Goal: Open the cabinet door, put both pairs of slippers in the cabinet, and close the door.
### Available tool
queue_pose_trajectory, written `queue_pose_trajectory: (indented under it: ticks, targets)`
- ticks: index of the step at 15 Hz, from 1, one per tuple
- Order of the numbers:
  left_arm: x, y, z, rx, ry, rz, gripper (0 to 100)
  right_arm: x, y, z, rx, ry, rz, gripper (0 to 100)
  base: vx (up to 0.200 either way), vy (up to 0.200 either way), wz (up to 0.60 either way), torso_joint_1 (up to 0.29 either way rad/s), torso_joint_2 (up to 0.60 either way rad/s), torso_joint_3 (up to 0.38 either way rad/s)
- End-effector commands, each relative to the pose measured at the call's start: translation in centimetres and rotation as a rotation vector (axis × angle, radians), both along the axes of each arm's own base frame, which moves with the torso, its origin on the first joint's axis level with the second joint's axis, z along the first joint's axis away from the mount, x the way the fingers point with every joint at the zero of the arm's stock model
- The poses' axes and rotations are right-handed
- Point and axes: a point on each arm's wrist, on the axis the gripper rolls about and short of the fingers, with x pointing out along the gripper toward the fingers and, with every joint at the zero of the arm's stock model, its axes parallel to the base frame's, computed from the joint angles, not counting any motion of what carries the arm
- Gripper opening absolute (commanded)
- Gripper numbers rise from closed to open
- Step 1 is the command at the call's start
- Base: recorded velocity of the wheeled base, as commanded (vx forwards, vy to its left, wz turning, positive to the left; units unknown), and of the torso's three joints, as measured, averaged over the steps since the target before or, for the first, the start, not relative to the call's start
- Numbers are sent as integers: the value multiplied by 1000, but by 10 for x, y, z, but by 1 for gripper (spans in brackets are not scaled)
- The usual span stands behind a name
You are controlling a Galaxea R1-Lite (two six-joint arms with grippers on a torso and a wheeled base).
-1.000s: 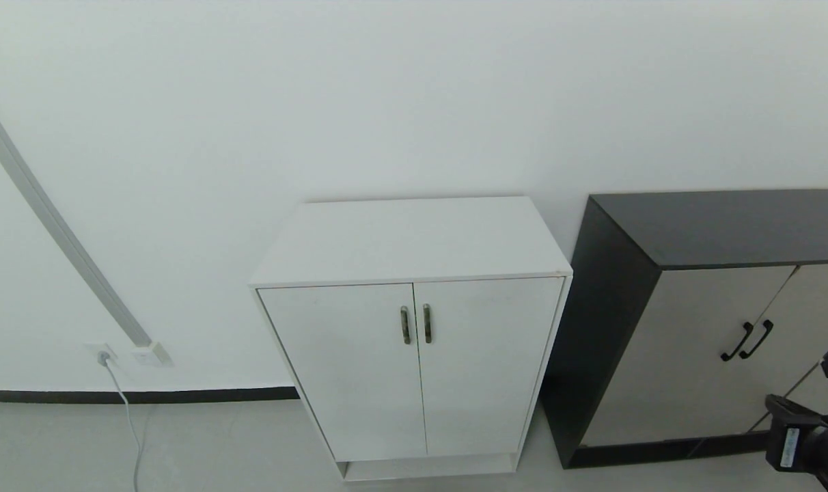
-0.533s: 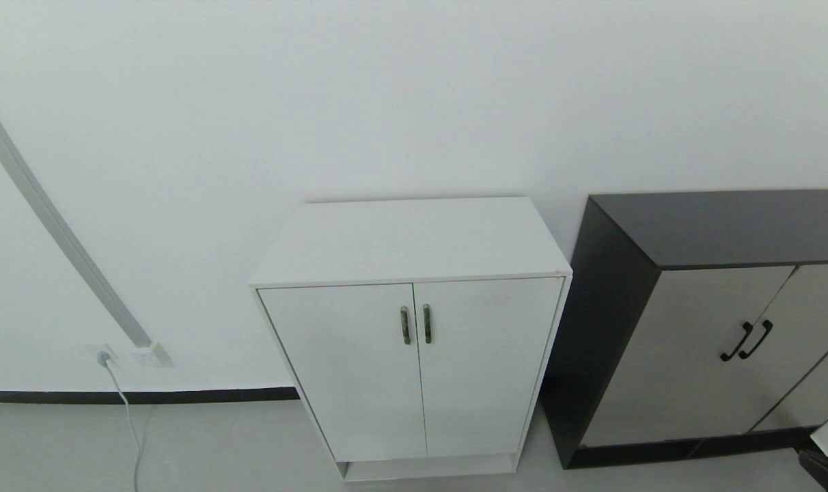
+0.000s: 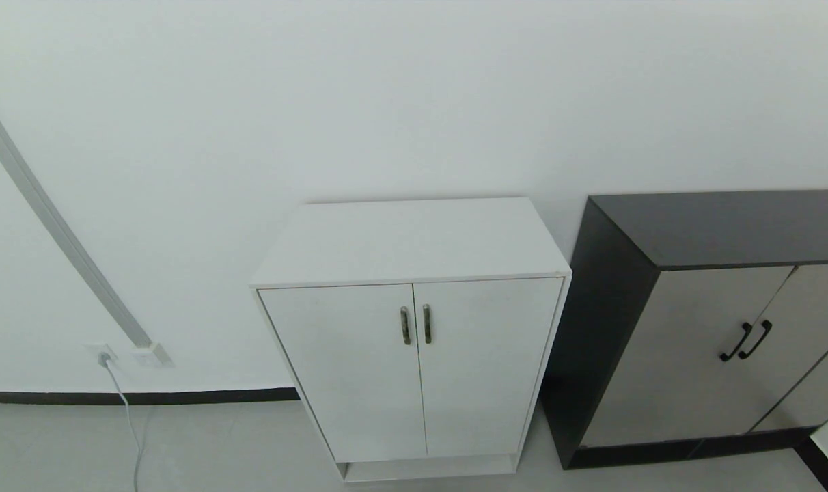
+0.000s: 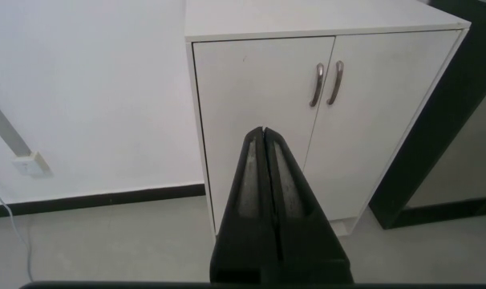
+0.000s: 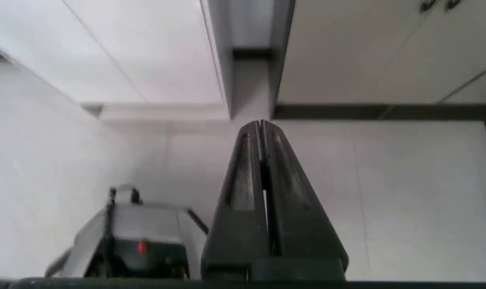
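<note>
Closest in, the left end effector [image 4: 264, 132] is clenched with nothing in it, both fingers pressed flat together, pointing at the front of the white cabinet [image 3: 414, 369] but well short of it. The right end effector [image 5: 264, 124] is clenched and empty too, hanging over the grey floor [image 3: 216, 444] and aimed at the foot of the gap between the two cabinets. The white cabinet stands on the floor against the wall [image 3: 318, 102], both doors fully shut, with its two metal handles [image 3: 405, 325] side by side at the centre seam. Just to its right is a dark cabinet [image 3: 612, 328] with black handles, also shut. Further left on the wall there's an outlet [image 3: 103, 355] with a cord [image 3: 130, 424] hanging to the floor, plus a slanted cable duct [image 3: 52, 219].
</note>
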Motion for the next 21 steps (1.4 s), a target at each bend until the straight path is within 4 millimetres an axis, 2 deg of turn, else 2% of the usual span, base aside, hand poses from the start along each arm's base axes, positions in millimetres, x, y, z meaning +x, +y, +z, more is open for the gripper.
queue_pose_trajectory:
  ticks: [1, 13, 21]
  targets:
    - [0, 0, 0, -1, 2, 2, 0, -9, -2, 0, 16, -62, 13, 0, 0, 0, 0, 0, 0, 0]
    - [0, 0, 0, 1, 2, -1, 0, -25, -4, -11, 29, -44, 105, 0, 0, 0, 0, 0, 0, 0]
    - [0, 0, 0, -1, 2, -1, 0, -37, -6, -11, 39, -193, -60, 0, 0, 0, 0, 0, 0, 0]
